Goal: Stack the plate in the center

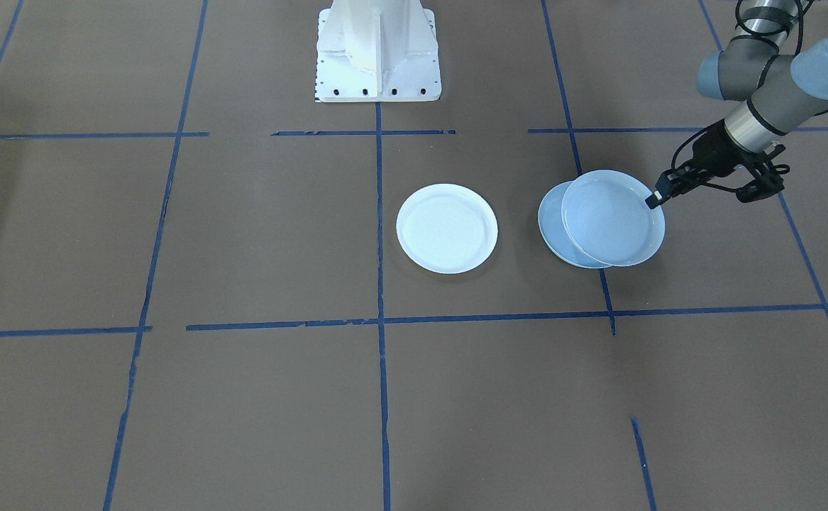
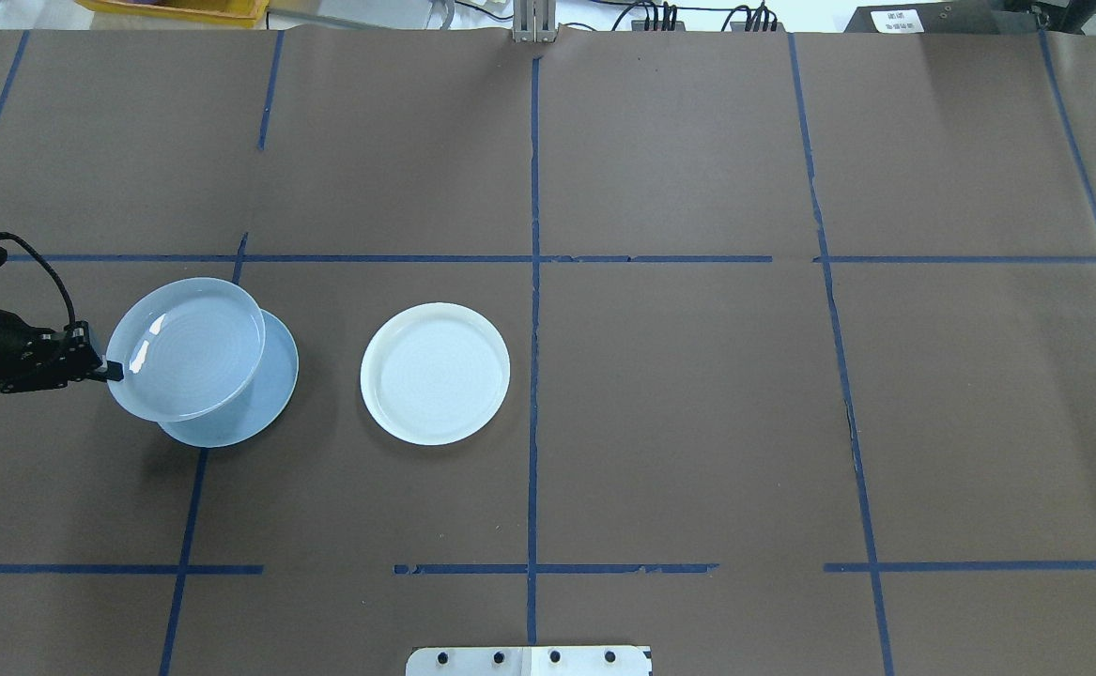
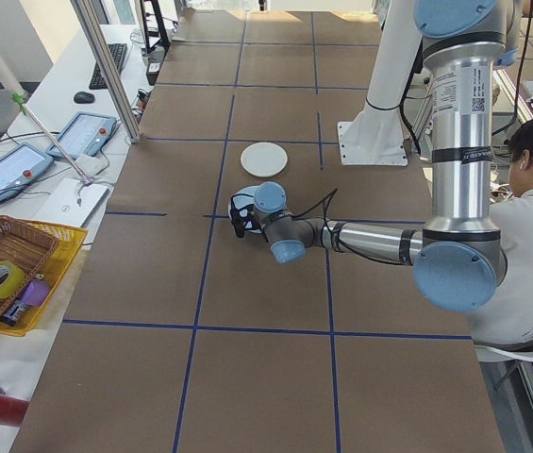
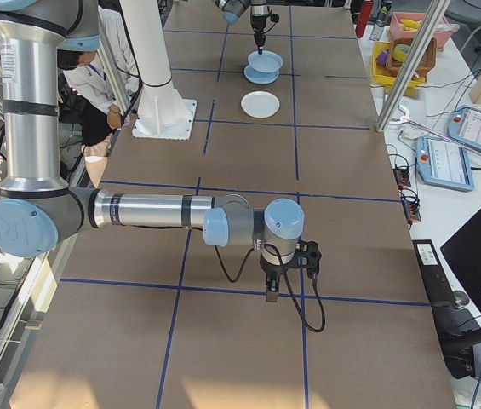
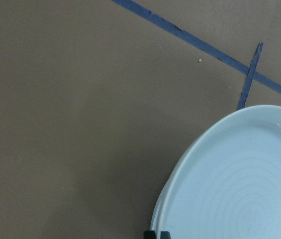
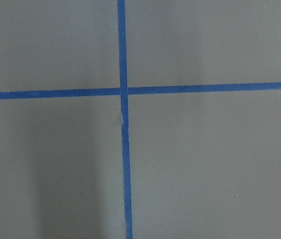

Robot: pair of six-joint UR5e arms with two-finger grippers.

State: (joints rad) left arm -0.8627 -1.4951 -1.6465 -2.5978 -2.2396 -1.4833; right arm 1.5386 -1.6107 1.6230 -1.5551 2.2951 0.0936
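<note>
A pale-blue plate with concentric rings (image 2: 186,349) hangs tilted, held by its rim in my left gripper (image 2: 114,372), which is shut on it. It shows too in the front view (image 1: 616,220) and the left wrist view (image 5: 244,189). Right under it, partly covered, lies the smooth pale-blue plate, the center (image 2: 275,390), whose uncovered edge also shows from the front (image 1: 550,227). The two overlap but are offset. My right gripper (image 4: 271,294) hangs over bare table far from the plates; I cannot tell whether it is open or shut.
A whiter plate (image 2: 435,373) lies alone near the table's middle, a short way from the stack. The robot's white base (image 1: 378,57) stands at the table's edge. Blue tape lines (image 6: 123,92) cross the brown surface. A person sits beside the robot (image 3: 530,245).
</note>
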